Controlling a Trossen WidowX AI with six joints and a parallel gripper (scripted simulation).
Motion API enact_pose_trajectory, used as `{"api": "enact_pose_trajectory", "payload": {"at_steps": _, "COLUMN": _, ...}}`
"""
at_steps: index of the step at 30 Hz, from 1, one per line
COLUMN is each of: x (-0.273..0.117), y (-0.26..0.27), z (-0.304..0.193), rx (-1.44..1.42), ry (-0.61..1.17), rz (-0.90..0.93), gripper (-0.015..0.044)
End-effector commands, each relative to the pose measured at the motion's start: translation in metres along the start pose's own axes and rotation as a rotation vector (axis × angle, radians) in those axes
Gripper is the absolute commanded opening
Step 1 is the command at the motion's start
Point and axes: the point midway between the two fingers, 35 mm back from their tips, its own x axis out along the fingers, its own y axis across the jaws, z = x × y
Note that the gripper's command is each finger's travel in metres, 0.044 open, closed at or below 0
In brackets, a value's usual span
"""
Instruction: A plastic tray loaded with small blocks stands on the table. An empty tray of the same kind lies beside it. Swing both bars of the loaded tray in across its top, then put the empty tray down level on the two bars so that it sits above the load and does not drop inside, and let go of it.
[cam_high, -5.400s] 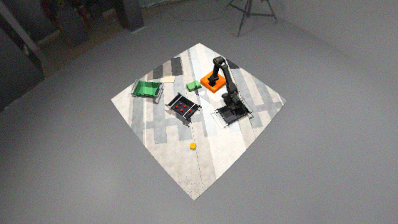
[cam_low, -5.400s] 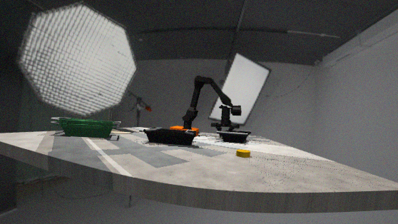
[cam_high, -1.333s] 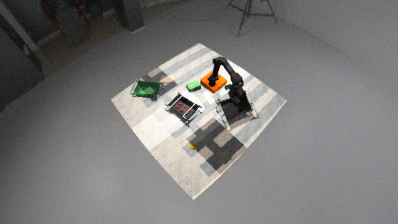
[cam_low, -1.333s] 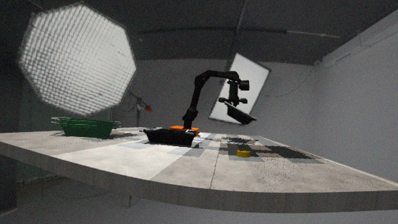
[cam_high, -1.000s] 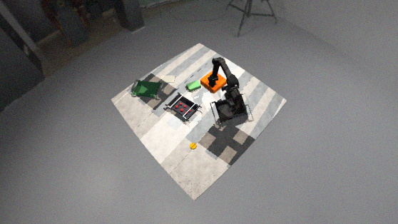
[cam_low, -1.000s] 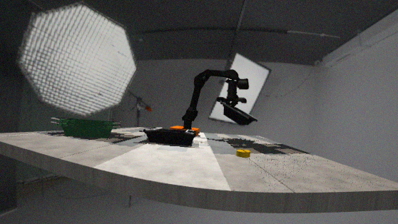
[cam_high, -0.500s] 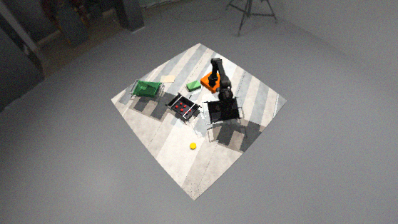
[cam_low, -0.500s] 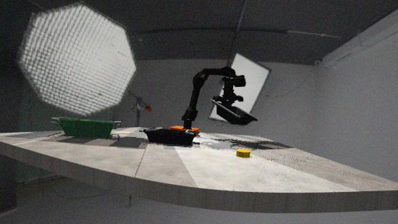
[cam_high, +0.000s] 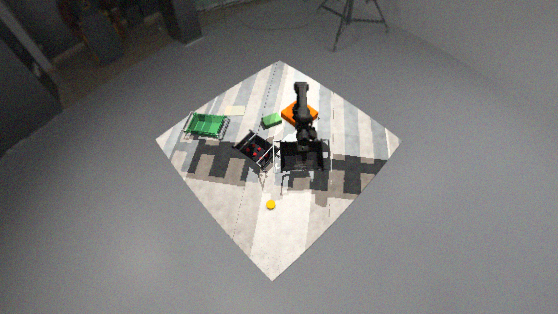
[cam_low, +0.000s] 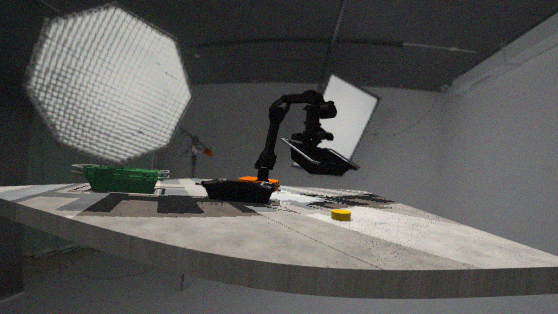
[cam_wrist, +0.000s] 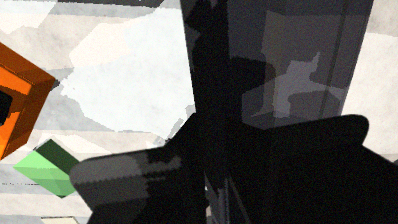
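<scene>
I have one tool (cam_high: 303, 145) (cam_low: 314, 142) (cam_wrist: 203, 117), and it is clamped on one black empty tray (cam_high: 320, 161) (cam_low: 325, 163) (cam_wrist: 300, 30), gripping it by a wall. I hold this tray up in the air, tilted, well above the desk (cam_high: 280, 240) (cam_low: 300, 250) (cam_wrist: 125, 90). It has two pale wire bars, one at each end.

The other black tray, the loaded tray (cam_high: 240, 149) (cam_low: 235, 191), stands on the desk, apart from mine. Inside lie several red blocks (cam_high: 254, 154), too small for me to count surely. Two bars show, one near each end; I cannot tell whether both are fully swung in.

Also on the desk I count one green tray (cam_high: 207, 125) (cam_low: 120, 179), one light-green block (cam_high: 271, 120) (cam_wrist: 47, 170), one yellow disc (cam_high: 270, 204) (cam_low: 341, 215) and one orange slab (cam_high: 287, 114) (cam_low: 247, 179) (cam_wrist: 40, 110) at my arm's foot, with the light-green block near it.
</scene>
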Motion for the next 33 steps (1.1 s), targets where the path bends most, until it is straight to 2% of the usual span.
{"api": "enact_pose_trajectory", "payload": {"at_steps": 1, "x": -0.007, "y": -0.002, "z": -0.012, "rx": 0.03, "ry": -0.004, "rz": -0.026, "gripper": 0.0}}
{"api": "enact_pose_trajectory", "payload": {"at_steps": 33, "x": -0.006, "y": 0.029, "z": -0.128, "rx": 0.343, "ry": 0.002, "rz": -0.024, "gripper": 0.0}}
